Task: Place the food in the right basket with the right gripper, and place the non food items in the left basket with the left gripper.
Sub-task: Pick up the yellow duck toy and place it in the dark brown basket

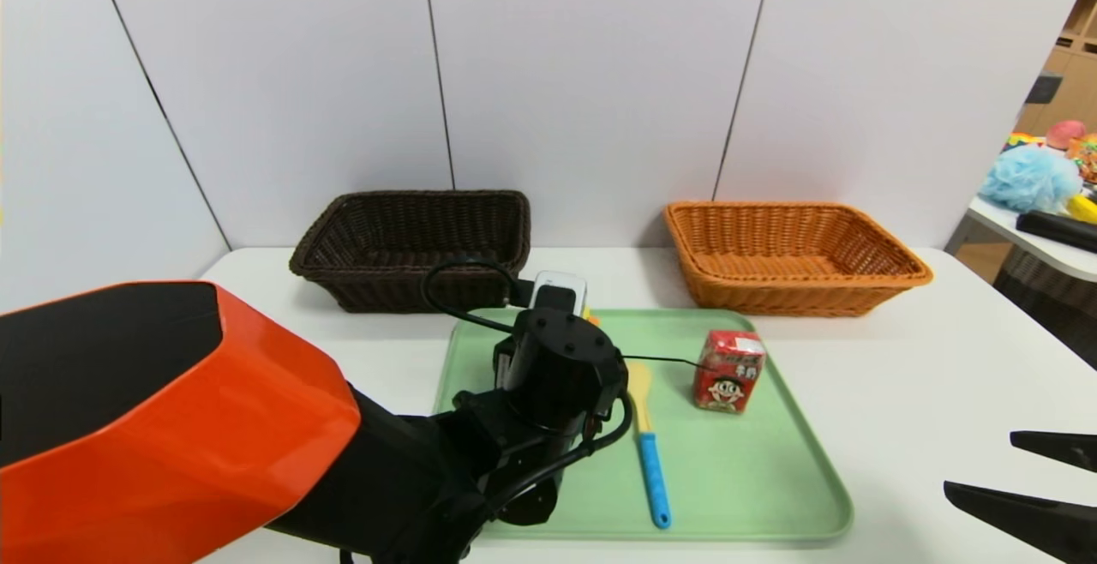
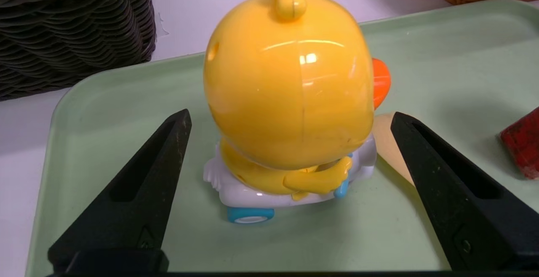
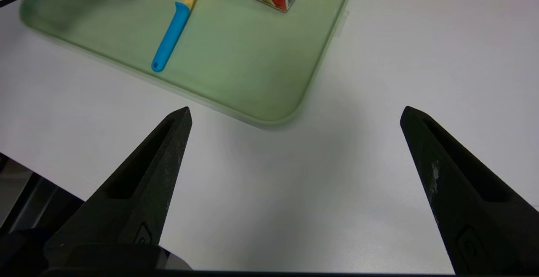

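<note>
Head view: the left gripper [image 1: 557, 307] reaches over the pale green plastic tray [image 1: 754, 495] at frame centre; a red milk carton [image 1: 728, 371] and a blue-handled spatula [image 1: 649, 453] lie on the tray. A dark brown wicker basket [image 1: 411, 243] sits upper left, an orange wicker basket [image 1: 793, 255] upper right.

Left wrist view: jaws spread wide on either side of a yellow plastic duck toy [image 2: 290, 100], not touching it.

Right wrist view: the right gripper [image 3: 294, 117] hangs over the white surface [image 3: 379, 79], jaws wide apart, empty.
</note>
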You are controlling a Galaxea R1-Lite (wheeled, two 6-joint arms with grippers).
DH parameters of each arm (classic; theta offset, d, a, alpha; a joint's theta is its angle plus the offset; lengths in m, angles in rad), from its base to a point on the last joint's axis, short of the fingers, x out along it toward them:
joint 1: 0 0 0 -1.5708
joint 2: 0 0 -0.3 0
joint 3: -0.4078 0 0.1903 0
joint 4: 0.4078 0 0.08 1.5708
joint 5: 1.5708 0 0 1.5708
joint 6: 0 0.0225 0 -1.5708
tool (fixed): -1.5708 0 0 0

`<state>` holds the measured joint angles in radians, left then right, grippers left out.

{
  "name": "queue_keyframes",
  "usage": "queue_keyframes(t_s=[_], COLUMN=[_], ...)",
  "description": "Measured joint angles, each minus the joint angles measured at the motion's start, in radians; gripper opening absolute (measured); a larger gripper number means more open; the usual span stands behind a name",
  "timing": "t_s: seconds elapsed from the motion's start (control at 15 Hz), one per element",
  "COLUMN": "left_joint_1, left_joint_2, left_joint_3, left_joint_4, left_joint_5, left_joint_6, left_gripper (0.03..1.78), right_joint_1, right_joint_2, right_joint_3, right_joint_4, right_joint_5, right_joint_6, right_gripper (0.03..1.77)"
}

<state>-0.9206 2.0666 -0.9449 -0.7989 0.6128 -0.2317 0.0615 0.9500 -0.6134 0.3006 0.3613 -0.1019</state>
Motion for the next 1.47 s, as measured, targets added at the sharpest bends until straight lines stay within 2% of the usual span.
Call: queue_keyframes(t_s=[0.93, 1.27, 1.4, 1.47], left_joint_1=[0.041, 0.041, 0.042, 0.042], left_joint_2=[0.057, 0.071, 0.076, 0.076], left_joint_3=[-0.070, -0.080, -0.078, -0.077], left_joint_4=[-0.013, -0.019, -0.031, -0.032], left_joint_5=[-0.005, -0.003, -0.004, -0.004], left_joint_6=[0.025, 0.026, 0.026, 0.026], left_gripper=[1.69, 1.00, 0.84, 0.81], right_joint_1=[0.002, 0.002, 0.002, 0.002], right_joint_2=[-0.001, -0.001, 0.000, 0.000], right_joint_3=[0.008, 0.008, 0.008, 0.008], right_joint_4=[-0.001, -0.002, -0.003, -0.003], right_joint_5=[0.000, 0.000, 0.000, 0.001], right_joint_6=[0.000, 0.000, 0.000, 0.000], right_gripper=[1.71, 1.71, 1.71, 1.71])
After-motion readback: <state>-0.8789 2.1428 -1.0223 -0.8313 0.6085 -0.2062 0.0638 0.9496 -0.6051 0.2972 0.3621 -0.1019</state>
